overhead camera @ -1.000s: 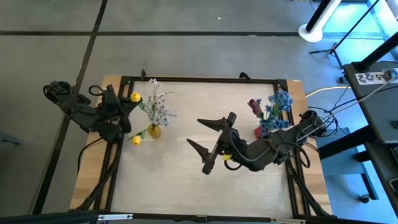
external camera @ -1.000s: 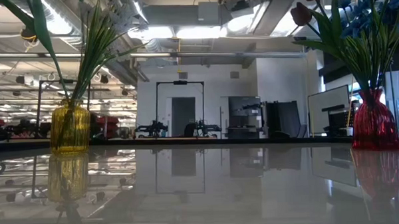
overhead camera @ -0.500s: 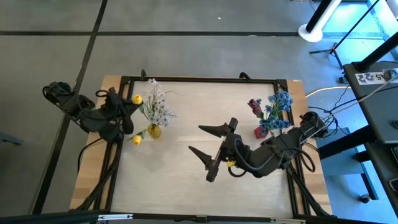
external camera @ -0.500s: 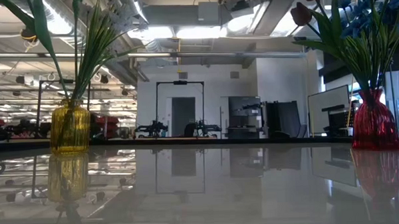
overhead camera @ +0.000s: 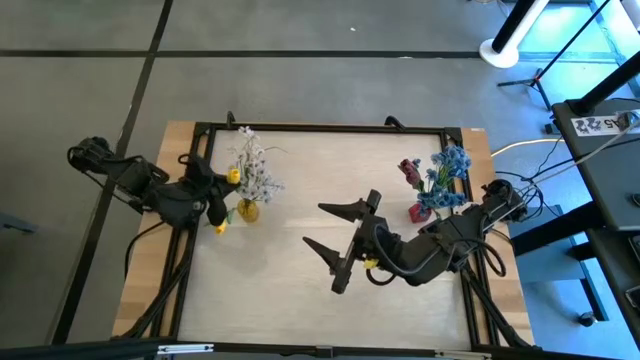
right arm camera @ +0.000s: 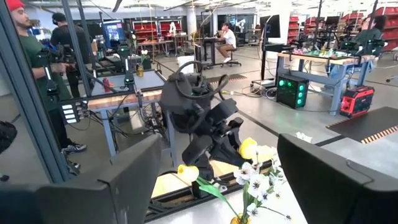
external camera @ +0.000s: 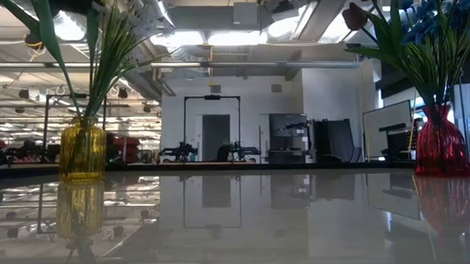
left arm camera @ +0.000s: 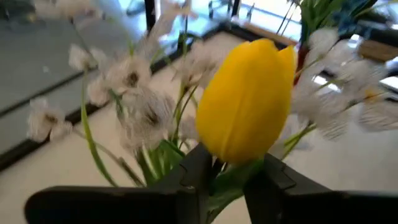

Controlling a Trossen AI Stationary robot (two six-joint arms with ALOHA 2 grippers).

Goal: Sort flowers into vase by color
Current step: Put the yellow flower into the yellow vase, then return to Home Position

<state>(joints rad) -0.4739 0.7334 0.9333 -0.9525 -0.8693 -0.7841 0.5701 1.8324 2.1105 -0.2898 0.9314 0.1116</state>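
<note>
— Where my left wrist camera looks past my own fingers (left arm camera: 186, 177), what do you make out?

— Both dark tips opening around the stem just under a yellow tulip (left arm camera: 245, 102), its head upright between them, white sprigs (left arm camera: 134, 102) blurred just behind. What does the overhead picture add?

— From above, my left fingers (overhead camera: 215, 192) sit at the bench's (overhead camera: 300, 290) left edge, right beside the yellow vase (overhead camera: 247, 210). That vase holds the white sprigs (overhead camera: 255, 170), and another yellow tulip (overhead camera: 219, 226) droops beside it. My right fingers (overhead camera: 335, 240) hover over mid-bench, spread wide and holding nothing.

— And the red vase?

— It stands at the right edge, red vase (overhead camera: 418, 212) with blue clusters (overhead camera: 450, 165) and a dark red tulip (overhead camera: 409, 170).

— The table-level camera shows only the tip of my left gripper at its top edge, the yellow vase (external camera: 83, 153) far left and the red vase (external camera: 439, 144) far right, well apart.

— My right wrist camera looks across at the left arm (right arm camera: 199, 118) by the tulip (right arm camera: 247, 148), with people in the room behind.
</note>
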